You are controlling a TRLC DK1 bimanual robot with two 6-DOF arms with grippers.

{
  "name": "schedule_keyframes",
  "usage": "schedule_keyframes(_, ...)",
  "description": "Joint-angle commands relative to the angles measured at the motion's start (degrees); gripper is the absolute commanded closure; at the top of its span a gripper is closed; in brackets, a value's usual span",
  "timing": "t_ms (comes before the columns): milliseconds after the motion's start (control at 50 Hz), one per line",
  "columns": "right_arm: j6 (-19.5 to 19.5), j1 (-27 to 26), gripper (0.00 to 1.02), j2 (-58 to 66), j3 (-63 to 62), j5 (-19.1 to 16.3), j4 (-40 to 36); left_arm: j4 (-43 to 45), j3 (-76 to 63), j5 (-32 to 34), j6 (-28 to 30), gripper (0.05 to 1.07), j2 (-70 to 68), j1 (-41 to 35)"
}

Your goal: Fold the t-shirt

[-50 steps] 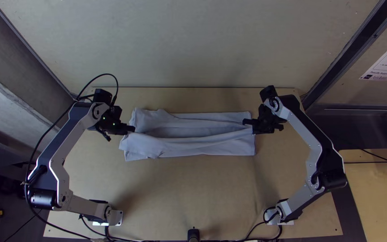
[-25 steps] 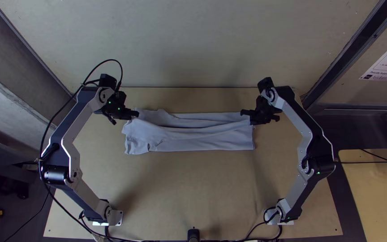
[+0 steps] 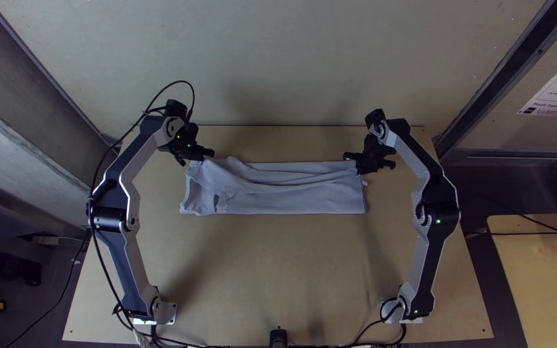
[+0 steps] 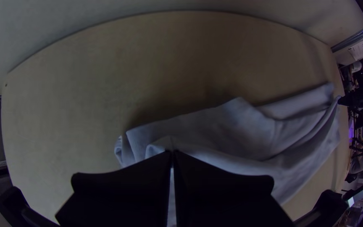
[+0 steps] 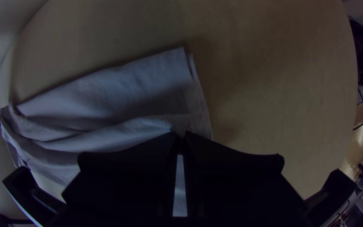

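Note:
In the top view my left gripper (image 3: 209, 154) is at the far left corner of the light grey t-shirt (image 3: 278, 196), and my right gripper (image 3: 351, 158) is at its far right end. The shirt lies as a long folded strip across the table, creased along its far half. In the left wrist view the left gripper (image 4: 172, 154) is shut on a raised edge of the shirt (image 4: 248, 130). The right wrist view has the right gripper (image 5: 181, 136) shut on another part of the shirt's (image 5: 118, 92) edge, with cloth showing between its fingers.
Bare wooden table (image 3: 278, 270) stretches between the shirt and the arms' bases. A pale wall (image 3: 278, 64) stands behind the table's far edge. Cables (image 3: 101, 258) run along the left arm, and a side table (image 3: 543, 277) stands at the right.
Both grippers have moved toward the table's far edge, the left one also to the right and the right one slightly left. The upper layer of cloth has followed them, and the opening between the layers has narrowed.

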Motion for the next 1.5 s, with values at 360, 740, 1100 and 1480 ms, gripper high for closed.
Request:
schedule_keyframes(360, 0.49, -1.85, 0.34, 0.89, 0.43, 0.82, -0.73, 3.43, -3.26, 0.09, -1.96, 0.09, 2.85, 2.29)
schedule_keyframes(740, 0.49, -1.59, 0.13, -10.45, -2.21, 6.62, -0.47, 1.32, -4.67, 9.49, -4.86, 0.09, -7.78, 7.57)
schedule_keyframes(1100, 1.99, -3.61, 0.04, -19.94, -4.32, 7.41, -0.03, -4.48, -11.52, 28.83, -1.79, 0.09, -13.85, 20.13)
schedule_keyframes(1480, 1.63, -1.77, 0.04, -28.11, -9.06, 7.50, 1.99, -10.90, -14.42, 46.76, 7.71, 0.09, -6.11, 29.54)
